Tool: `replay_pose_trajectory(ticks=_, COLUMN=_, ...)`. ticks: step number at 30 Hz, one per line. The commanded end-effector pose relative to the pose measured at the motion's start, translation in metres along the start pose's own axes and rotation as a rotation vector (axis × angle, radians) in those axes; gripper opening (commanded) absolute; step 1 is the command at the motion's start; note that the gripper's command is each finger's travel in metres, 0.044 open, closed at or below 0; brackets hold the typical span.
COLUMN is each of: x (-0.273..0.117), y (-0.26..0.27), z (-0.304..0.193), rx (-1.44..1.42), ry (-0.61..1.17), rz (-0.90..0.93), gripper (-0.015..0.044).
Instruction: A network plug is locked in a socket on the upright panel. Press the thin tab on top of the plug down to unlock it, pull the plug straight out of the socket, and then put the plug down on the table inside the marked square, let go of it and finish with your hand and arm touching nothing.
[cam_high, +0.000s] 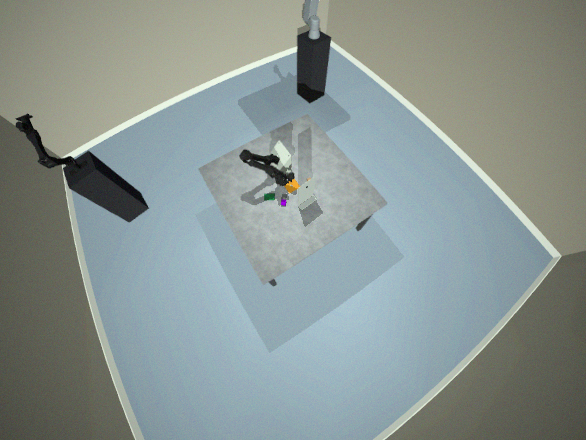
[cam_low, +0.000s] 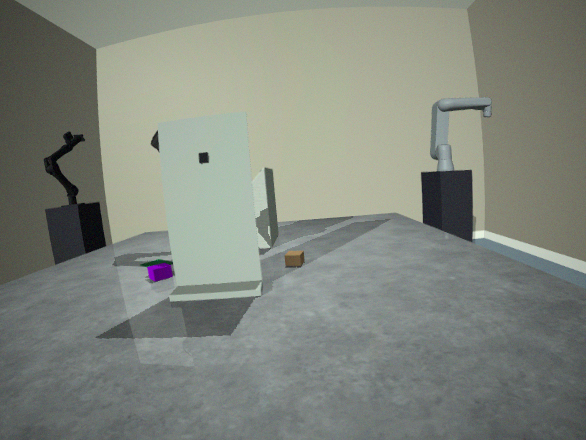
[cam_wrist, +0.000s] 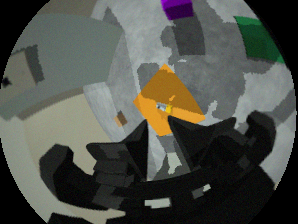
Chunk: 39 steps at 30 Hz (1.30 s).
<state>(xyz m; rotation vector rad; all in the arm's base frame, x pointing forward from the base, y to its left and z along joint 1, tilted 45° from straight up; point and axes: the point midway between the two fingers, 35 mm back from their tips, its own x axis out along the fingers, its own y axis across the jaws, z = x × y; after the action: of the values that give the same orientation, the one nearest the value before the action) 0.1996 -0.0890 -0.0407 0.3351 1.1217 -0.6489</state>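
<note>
Gripper partly open, nothing clamped, fingers just above small grey-and-yellow plug on orange square. Plug beside upright panel; purple block and green piece beyond on table.

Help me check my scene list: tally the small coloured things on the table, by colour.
purple block: 1
green piece: 1
orange marked square: 1
brown block: 1
Total: 4
</note>
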Motion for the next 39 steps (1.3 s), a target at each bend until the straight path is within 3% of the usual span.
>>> replay_pose_trajectory(ticks=1, x=-0.005, y=0.004, z=0.005, rx=0.006, ry=-0.013, rz=0.003, gripper=0.0156)
replay_pose_trajectory(ticks=39, x=-0.042, y=0.031, z=0.005, rx=0.007, ry=-0.008, rz=0.005, gripper=0.0156)
